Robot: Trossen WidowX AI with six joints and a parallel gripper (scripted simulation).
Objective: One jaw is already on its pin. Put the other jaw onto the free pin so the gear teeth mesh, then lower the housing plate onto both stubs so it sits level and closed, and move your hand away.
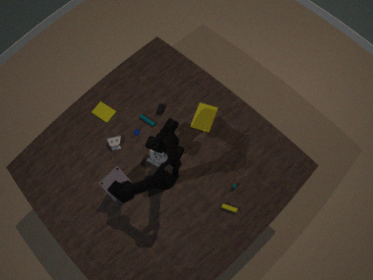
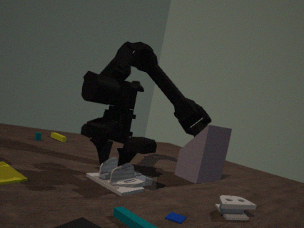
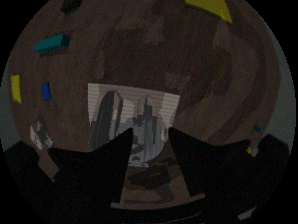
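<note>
Brown wood grain runs across the counter (image 1: 197,227) (image 2: 43,203) (image 3: 150,45), dim under a greenish wall. On it lies the pale base plate (image 1: 151,161) (image 2: 103,182) (image 3: 95,95), with both jaws (image 2: 122,173) (image 3: 106,117) standing upright on it side by side. The claw (image 2: 111,162) (image 3: 150,131) is just above and behind them, its fingers parted about halfway, nothing between them. Whether the teeth mesh, or the second jaw sits fully down on its pin, I cannot tell.

That doubt is the main risk: a jaw perched on its pin or a tooth out of step would probably keep the housing plate from closing level. The fingertips are also near the jaws, so a sideways sweep or wider opening could knock one askew. The white two-holed piece (image 1: 114,142) (image 2: 236,203) (image 3: 40,136), probably the housing plate on its stand, sits well apart; carried over tilted, it could catch one stub and jam.
</note>
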